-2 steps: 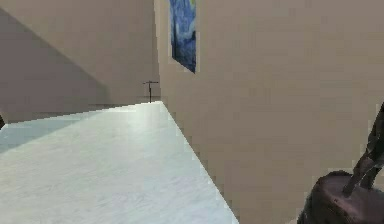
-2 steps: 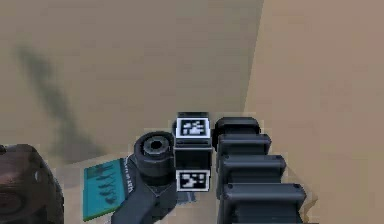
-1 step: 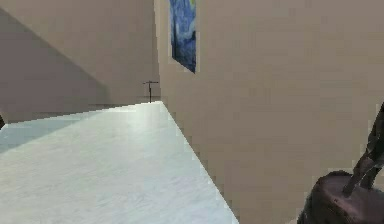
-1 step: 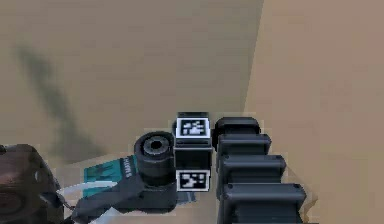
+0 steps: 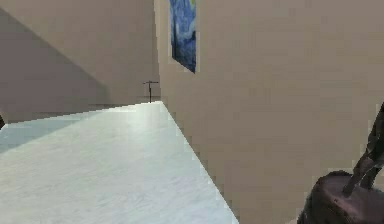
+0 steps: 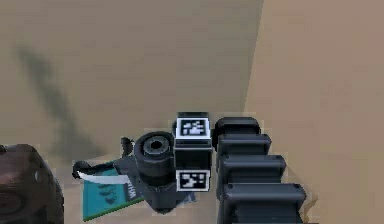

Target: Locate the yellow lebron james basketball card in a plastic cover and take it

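Observation:
In the arm side view the dark arm [image 6: 250, 172] rises from the bottom edge, with two white marker squares [image 6: 192, 128] at its end. Left of them sits the gripper's dark round body, and the gripper [image 6: 118, 165] points toward the view's left. A flat teal thing with a pale edge [image 6: 100, 196] shows at and below the fingers, over beige floor. Its colour is not yellow, and I cannot name it as the card. I cannot tell whether the gripper holds anything.
A dark brown bulky object [image 6: 25, 188] sits at the arm side view's lower left and again at the forward view's lower right [image 5: 340, 196]. A pale blue-white flat surface [image 5: 90, 165] spreads across the forward view's lower left. A blue painting [image 5: 183, 35] hangs on the beige wall.

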Tool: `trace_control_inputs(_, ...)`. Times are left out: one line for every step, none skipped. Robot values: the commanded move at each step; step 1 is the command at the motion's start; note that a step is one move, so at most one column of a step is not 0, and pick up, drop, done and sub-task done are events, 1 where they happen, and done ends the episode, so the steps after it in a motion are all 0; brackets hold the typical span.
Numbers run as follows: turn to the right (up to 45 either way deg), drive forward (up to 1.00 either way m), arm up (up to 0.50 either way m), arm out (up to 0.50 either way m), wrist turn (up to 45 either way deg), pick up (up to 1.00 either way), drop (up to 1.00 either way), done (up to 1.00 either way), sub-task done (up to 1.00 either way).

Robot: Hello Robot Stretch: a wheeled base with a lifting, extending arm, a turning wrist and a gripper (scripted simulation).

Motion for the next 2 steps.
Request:
trace_control_inputs(0.0, 0.00, 0.00, 0.00, 33.0, 0.00, 0.00, 0.00, 0.00)
trace_control_inputs(0.0, 0.00, -0.24, 0.00, 0.0, 0.00, 0.00, 0.00, 0.00)
